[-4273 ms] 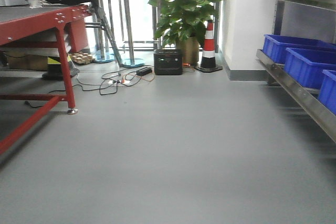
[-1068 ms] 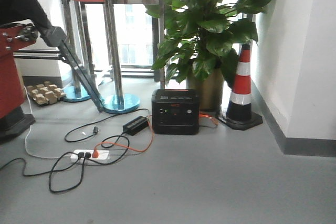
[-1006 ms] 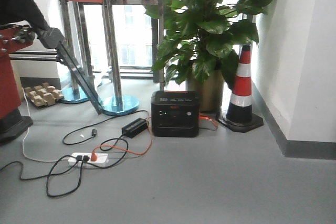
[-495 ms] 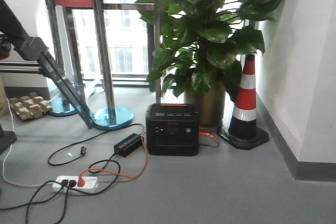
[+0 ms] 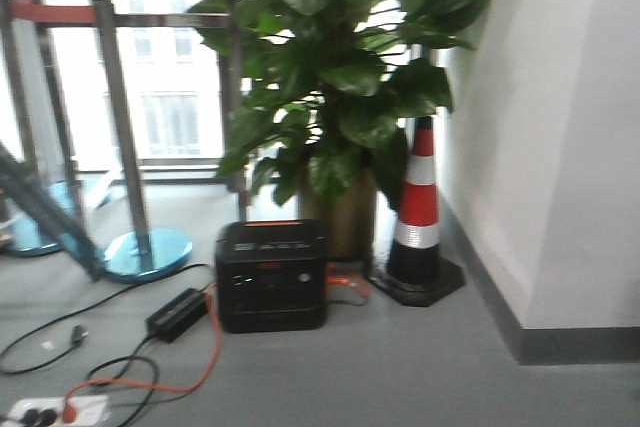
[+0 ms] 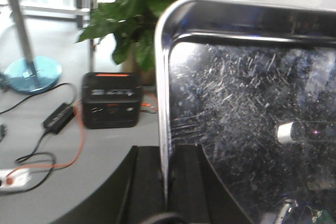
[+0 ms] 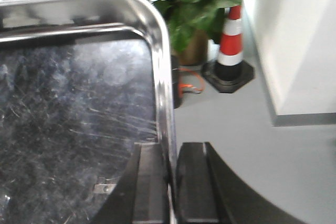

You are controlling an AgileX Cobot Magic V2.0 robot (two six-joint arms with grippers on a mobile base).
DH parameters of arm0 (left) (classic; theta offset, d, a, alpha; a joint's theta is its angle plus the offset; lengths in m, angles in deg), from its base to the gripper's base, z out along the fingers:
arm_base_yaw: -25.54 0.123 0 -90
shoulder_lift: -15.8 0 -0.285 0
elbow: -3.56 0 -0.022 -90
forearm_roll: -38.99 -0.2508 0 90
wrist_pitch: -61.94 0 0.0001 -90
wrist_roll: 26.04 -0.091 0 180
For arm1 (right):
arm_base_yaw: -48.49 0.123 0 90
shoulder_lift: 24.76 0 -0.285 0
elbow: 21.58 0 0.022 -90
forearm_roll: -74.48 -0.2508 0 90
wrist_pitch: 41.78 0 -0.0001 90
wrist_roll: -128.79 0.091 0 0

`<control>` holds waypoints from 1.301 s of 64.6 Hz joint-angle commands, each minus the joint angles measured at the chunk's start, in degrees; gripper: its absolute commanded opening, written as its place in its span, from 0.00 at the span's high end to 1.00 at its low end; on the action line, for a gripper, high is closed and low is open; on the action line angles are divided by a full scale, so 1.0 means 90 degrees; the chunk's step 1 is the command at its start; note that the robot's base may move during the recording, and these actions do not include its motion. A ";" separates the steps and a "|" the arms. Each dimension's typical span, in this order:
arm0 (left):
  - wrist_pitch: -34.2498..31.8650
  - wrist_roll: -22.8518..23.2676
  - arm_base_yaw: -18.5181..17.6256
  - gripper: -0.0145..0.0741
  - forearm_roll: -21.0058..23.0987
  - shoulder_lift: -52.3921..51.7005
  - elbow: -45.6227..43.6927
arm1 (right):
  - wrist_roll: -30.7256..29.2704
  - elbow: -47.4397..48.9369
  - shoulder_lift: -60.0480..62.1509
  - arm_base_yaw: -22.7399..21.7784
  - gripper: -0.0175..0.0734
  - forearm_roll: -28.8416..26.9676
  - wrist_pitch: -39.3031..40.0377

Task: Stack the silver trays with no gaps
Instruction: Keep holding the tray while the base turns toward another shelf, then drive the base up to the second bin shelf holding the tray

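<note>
Status — silver tray (image 6: 236, 103) held at both rims
My left gripper (image 6: 167, 169) clamps its left rim, my right gripper (image 7: 169, 158) its right rim, above the floor (image 7: 236, 156), near the plant (image 5: 330, 77).

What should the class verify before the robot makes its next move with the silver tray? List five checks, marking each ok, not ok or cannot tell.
1. Left pincer shut on the silver tray rim: ok.
2. Right pincer shut on a tray rim: ok.
3. Another tray to stack onto in view: not ok, none shows.
4. Floor ahead free: not ok; the power station, charger brick, traffic cone and potted plant are ahead.
5. Tray held level: cannot tell.
</note>
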 commanded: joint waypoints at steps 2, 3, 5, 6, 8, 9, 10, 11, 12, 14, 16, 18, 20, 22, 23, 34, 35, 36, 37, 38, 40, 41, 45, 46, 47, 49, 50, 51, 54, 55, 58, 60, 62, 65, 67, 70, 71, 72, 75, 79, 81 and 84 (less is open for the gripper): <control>-0.0181 0.0004 -0.0053 0.85 -0.0077 -0.0050 -0.0062 | -0.0019 0.0064 0.0055 0.0005 0.81 0.0168 0.0207; -0.0181 0.0004 -0.0053 0.85 -0.0077 -0.0050 -0.0062 | -0.0019 0.0064 0.0055 0.0005 0.81 0.0168 0.0207; -0.0181 0.0004 -0.0053 0.85 -0.0077 -0.0050 -0.0062 | -0.0019 0.0064 0.0055 0.0005 0.81 0.0168 0.0207; -0.0181 0.0004 -0.0053 0.85 -0.0077 -0.0050 -0.0062 | -0.0019 0.0064 0.0055 0.0005 0.81 0.0168 0.0207; -0.0181 0.0004 -0.0053 0.85 -0.0077 -0.0050 -0.0062 | -0.0019 0.0064 0.0055 0.0005 0.81 0.0168 0.0207; -0.0181 0.0004 -0.0053 0.85 -0.0077 -0.0050 -0.0062 | -0.0019 0.0064 0.0055 0.0005 0.81 0.0168 0.0207; -0.0181 0.0004 -0.0053 0.85 -0.0077 -0.0050 -0.0062 | -0.0019 0.0064 0.0055 0.0005 0.81 0.0168 0.0207; -0.0181 0.0004 -0.0053 0.85 -0.0077 -0.0050 -0.0062 | -0.0019 0.0064 0.0055 0.0005 0.81 0.0168 0.0207; -0.0181 0.0004 -0.0053 0.85 -0.0077 -0.0050 -0.0062 | -0.0019 0.0064 0.0055 0.0005 0.81 0.0168 0.0207; -0.0181 0.0004 -0.0053 0.85 -0.0077 -0.0050 -0.0062 | -0.0019 0.0064 0.0055 0.0005 0.81 0.0168 0.0207; -0.0181 0.0004 -0.0053 0.85 -0.0077 -0.0050 -0.0062 | -0.0019 0.0064 0.0055 0.0005 0.81 0.0168 0.0207; -0.0181 0.0004 -0.0053 0.85 -0.0077 -0.0050 -0.0062 | -0.0019 0.0064 0.0055 0.0005 0.81 0.0168 0.0207; -0.0181 0.0004 -0.0053 0.85 -0.0077 -0.0050 -0.0062 | -0.0019 0.0064 0.0055 0.0005 0.81 0.0168 0.0207; -0.0181 0.0004 -0.0053 0.85 -0.0077 -0.0050 -0.0062 | -0.0019 0.0064 0.0055 0.0005 0.81 0.0168 0.0207; -0.0181 0.0004 -0.0053 0.85 -0.0077 -0.0050 -0.0062 | -0.0019 0.0064 0.0055 0.0005 0.81 0.0168 0.0207; -0.0181 0.0004 -0.0053 0.85 -0.0077 -0.0050 -0.0062 | -0.0019 0.0064 0.0055 0.0005 0.81 0.0168 0.0207; -0.0181 0.0004 -0.0053 0.85 -0.0077 -0.0050 -0.0062 | -0.0019 0.0064 0.0055 0.0005 0.81 0.0168 0.0207; -0.0181 0.0004 -0.0053 0.85 -0.0077 -0.0050 -0.0062 | -0.0019 0.0064 0.0055 0.0005 0.81 0.0168 0.0207; -0.0181 0.0004 -0.0053 0.85 -0.0077 -0.0050 -0.0062 | -0.0019 0.0064 0.0055 0.0005 0.81 0.0168 0.0207; -0.0181 0.0004 -0.0053 0.85 -0.0077 -0.0050 -0.0062 | -0.0019 0.0064 0.0055 0.0005 0.81 0.0168 0.0207; -0.0181 0.0004 -0.0053 0.85 -0.0077 -0.0050 -0.0062 | -0.0019 0.0064 0.0055 0.0005 0.81 0.0168 0.0207; -0.0181 0.0004 -0.0053 0.85 -0.0077 -0.0050 -0.0062 | -0.0019 0.0064 0.0055 0.0005 0.81 0.0168 0.0207; -0.0181 0.0004 -0.0053 0.85 -0.0077 -0.0050 -0.0062 | -0.0019 0.0064 0.0055 0.0005 0.81 0.0168 0.0207; -0.0181 0.0004 -0.0053 0.85 -0.0077 -0.0050 -0.0062 | -0.0019 0.0064 0.0055 0.0005 0.81 0.0168 0.0207; -0.0181 0.0004 -0.0053 0.85 -0.0077 -0.0050 -0.0062 | -0.0019 0.0064 0.0055 0.0005 0.81 0.0168 0.0207; -0.0181 0.0004 -0.0053 0.85 -0.0077 -0.0050 -0.0062 | -0.0019 0.0064 0.0055 0.0005 0.81 0.0168 0.0207; -0.0181 0.0004 -0.0053 0.85 -0.0077 -0.0050 -0.0062 | -0.0019 0.0064 0.0055 0.0005 0.81 0.0168 0.0207; -0.0181 0.0004 -0.0053 0.85 -0.0077 -0.0050 -0.0062 | -0.0019 0.0064 0.0055 0.0005 0.81 0.0168 0.0207; -0.0181 0.0004 -0.0053 0.85 -0.0077 -0.0050 -0.0062 | -0.0019 0.0064 0.0055 0.0005 0.81 0.0168 0.0207; -0.0181 0.0004 -0.0053 0.85 -0.0077 -0.0050 -0.0062 | -0.0019 0.0064 0.0055 0.0005 0.81 0.0168 0.0207; -0.0181 0.0004 -0.0053 0.85 -0.0077 -0.0050 -0.0062 | -0.0019 0.0064 0.0055 0.0005 0.81 0.0168 0.0207; -0.0181 0.0004 -0.0053 0.85 -0.0077 -0.0050 -0.0062 | -0.0019 0.0064 0.0055 0.0005 0.81 0.0168 0.0207; -0.0181 0.0004 -0.0053 0.85 -0.0088 -0.0050 -0.0062 | -0.0019 0.0064 0.0055 0.0005 0.81 0.0168 0.0207; -0.0181 0.0004 -0.0053 0.85 -0.0088 -0.0050 -0.0062 | -0.0019 0.0064 0.0055 0.0005 0.81 0.0168 0.0207; -0.0181 0.0004 -0.0053 0.85 -0.0088 -0.0050 -0.0062 | -0.0019 0.0064 0.0055 0.0005 0.81 0.0168 0.0207; -0.0181 0.0004 -0.0053 0.85 -0.0088 -0.0050 -0.0062 | -0.0019 0.0064 0.0055 0.0005 0.81 0.0168 0.0207; -0.0181 0.0004 -0.0053 0.85 -0.0088 -0.0050 -0.0062 | -0.0019 0.0064 0.0055 0.0005 0.81 0.0168 0.0207; -0.0181 0.0004 -0.0053 0.85 -0.0088 -0.0050 -0.0062 | -0.0019 0.0064 0.0055 0.0005 0.81 0.0168 0.0207; -0.0181 0.0004 -0.0053 0.85 -0.0088 -0.0050 -0.0062 | -0.0019 0.0064 0.0055 0.0005 0.81 0.0168 0.0207; -0.0181 0.0004 -0.0053 0.85 -0.0088 -0.0050 -0.0062 | -0.0019 0.0064 0.0055 0.0005 0.81 0.0168 0.0207; -0.0181 0.0004 -0.0053 0.85 -0.0088 -0.0050 -0.0062 | -0.0019 0.0064 0.0055 0.0005 0.81 0.0168 0.0207; -0.0181 0.0004 -0.0053 0.85 -0.0088 -0.0050 -0.0062 | -0.0019 0.0064 0.0055 0.0005 0.81 0.0168 0.0207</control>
